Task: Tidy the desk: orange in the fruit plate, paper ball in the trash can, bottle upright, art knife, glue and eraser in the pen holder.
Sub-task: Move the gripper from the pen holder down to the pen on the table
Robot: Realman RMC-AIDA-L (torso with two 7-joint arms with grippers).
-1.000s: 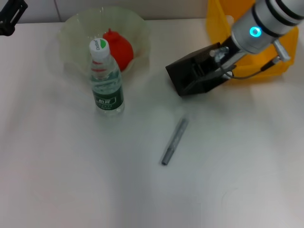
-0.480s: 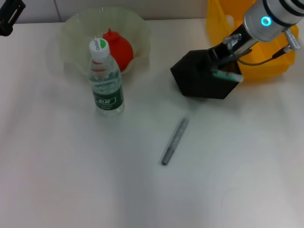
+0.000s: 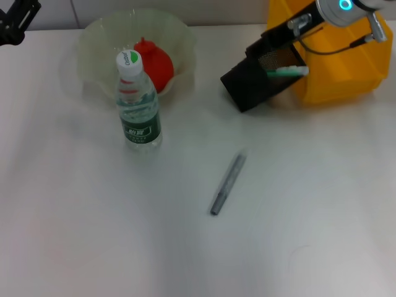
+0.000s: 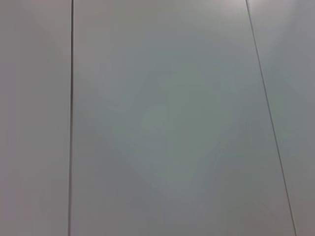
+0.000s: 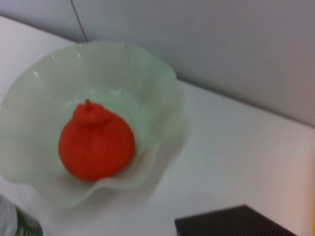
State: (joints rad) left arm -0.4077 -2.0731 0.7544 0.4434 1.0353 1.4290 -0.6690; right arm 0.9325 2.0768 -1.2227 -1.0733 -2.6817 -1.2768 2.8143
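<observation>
My right gripper (image 3: 286, 36) is at the back right, shut on the rim of the black mesh pen holder (image 3: 257, 79). It holds the holder tilted against the yellow trash can (image 3: 337, 59). A green-and-white stick (image 3: 288, 72), possibly the glue, pokes from the holder's mouth. The grey art knife (image 3: 227, 184) lies on the table in the middle. The bottle (image 3: 139, 105) stands upright in front of the fruit plate (image 3: 93, 43), and the orange (image 3: 156, 62) lies in the plate. The right wrist view shows the orange (image 5: 96, 145), the plate (image 5: 162, 78) and a corner of the holder (image 5: 231, 223). Paper ball and eraser are out of view.
My left gripper (image 3: 15, 21) is parked at the far back left corner. The left wrist view shows only plain grey wall panels (image 4: 157, 118). White tabletop (image 3: 93, 235) stretches across the front.
The right gripper has moved up and back toward the trash can, taking the pen holder with it. The holder's tilt has changed and the green-and-white stick now shows at its mouth.
</observation>
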